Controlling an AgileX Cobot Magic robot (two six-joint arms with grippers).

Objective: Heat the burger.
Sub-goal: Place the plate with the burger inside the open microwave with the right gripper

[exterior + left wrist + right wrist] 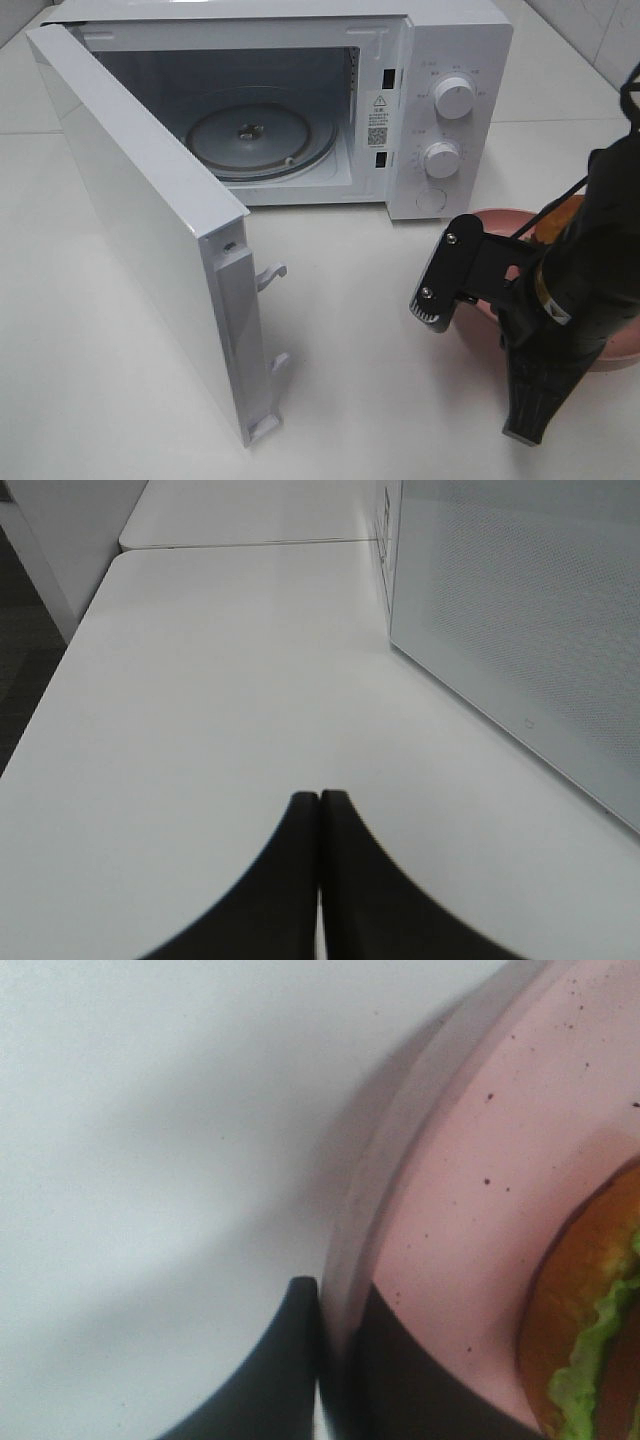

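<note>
The burger (pixel 590 1310), with its golden-brown bun and green lettuce, lies on a pink speckled plate (pixel 470 1190). My right gripper (pixel 335 1300) is shut on the plate's rim, one finger outside and one inside. In the exterior high view, the right gripper (pixel 437 315) holds the left edge of the plate (pixel 495 222) in front of the microwave's control panel. My arm hides most of the burger (pixel 562 212) there. My left gripper (pixel 320 800) is shut on nothing above bare table.
The white microwave (pixel 445 60) stands open, its door (pixel 140 220) swung out to the left. A glass turntable (pixel 262 138) lies inside the cavity. Two knobs (pixel 453 98) sit on the right panel. A white microwave panel (pixel 520 610) stands beside the left gripper.
</note>
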